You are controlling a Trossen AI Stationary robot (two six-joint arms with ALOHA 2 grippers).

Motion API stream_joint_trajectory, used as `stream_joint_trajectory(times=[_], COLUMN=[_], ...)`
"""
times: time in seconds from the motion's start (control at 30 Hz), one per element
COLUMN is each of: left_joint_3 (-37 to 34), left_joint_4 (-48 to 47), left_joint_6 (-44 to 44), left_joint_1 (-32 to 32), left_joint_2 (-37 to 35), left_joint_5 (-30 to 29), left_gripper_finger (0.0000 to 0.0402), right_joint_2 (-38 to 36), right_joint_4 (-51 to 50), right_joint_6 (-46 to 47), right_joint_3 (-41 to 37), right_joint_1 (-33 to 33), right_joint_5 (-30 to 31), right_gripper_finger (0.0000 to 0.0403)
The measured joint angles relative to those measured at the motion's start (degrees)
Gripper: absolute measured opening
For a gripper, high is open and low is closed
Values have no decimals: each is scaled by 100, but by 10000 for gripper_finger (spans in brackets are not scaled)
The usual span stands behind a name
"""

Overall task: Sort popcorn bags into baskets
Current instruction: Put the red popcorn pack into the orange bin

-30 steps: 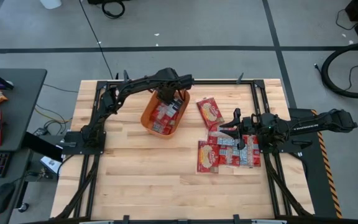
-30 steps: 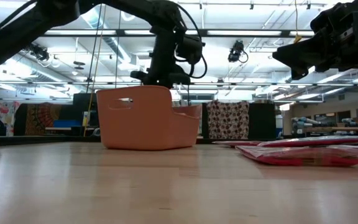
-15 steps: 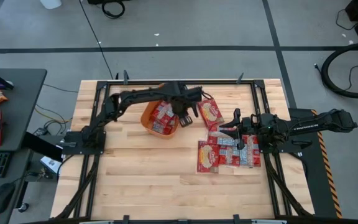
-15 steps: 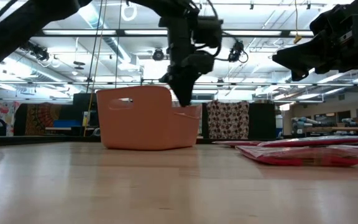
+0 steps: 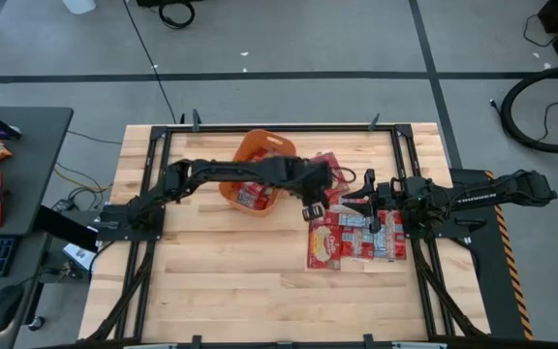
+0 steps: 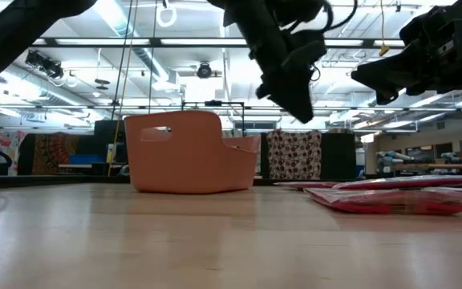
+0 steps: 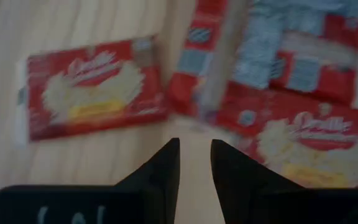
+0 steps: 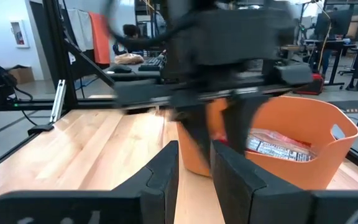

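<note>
The orange basket (image 5: 260, 144) (image 6: 183, 152) (image 8: 303, 155) stands on the table's far middle part, with red popcorn bags (image 5: 253, 192) (image 8: 278, 144) inside. More bags lie flat to its right: one (image 5: 323, 243) (image 7: 92, 87) alone, several (image 5: 372, 236) (image 7: 303, 62) overlapping, and one (image 5: 330, 167) near the basket. My left gripper (image 5: 315, 206) (image 6: 299, 108) (image 7: 194, 152) hangs partly open and empty above the bags. My right gripper (image 5: 367, 200) (image 8: 194, 155) waits partly open, raised over the overlapping bags.
My left arm (image 5: 231, 174) reaches across the basket and shows dark and blurred in the right wrist view (image 8: 222, 56), close in front of my right gripper. Bare wood (image 5: 221, 262) lies toward the table's near and left edges. A metal frame (image 5: 153, 174) borders the table's sides.
My left gripper has swung from above the basket toward the table's right and near edges. It now hangs over the loose bags, close to my right gripper, and has tipped as it went. The basket and the bags on the table have stayed put.
</note>
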Motion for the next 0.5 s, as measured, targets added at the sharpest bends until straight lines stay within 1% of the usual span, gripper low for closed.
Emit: stream_joint_trajectory(times=[0.1,0.2,0.33,0.43,0.5], left_joint_3=[-222,-299,-308,-314,-314], left_joint_4=[346,415,432,397,331], left_joint_6=[23,185,463,952,1520], left_joint_1=[-263,-529,-882,-1102,-1230], left_joint_2=[-2,29,184,361,481], left_joint_5=[-3,-11,-365,-489,-568], left_gripper_finger=[96,102,122,140,149], right_joint_2=[0,2,0,0,0], right_joint_4=[-83,-159,-210,-276,-300], right_joint_6=[-37,-122,-132,-107,-74], right_joint_3=[-2,-1,20,58,61], right_joint_1=[0,0,0,-2,-2], right_joint_5=[182,437,544,590,588], right_gripper_finger=[99,99,99,99,99])
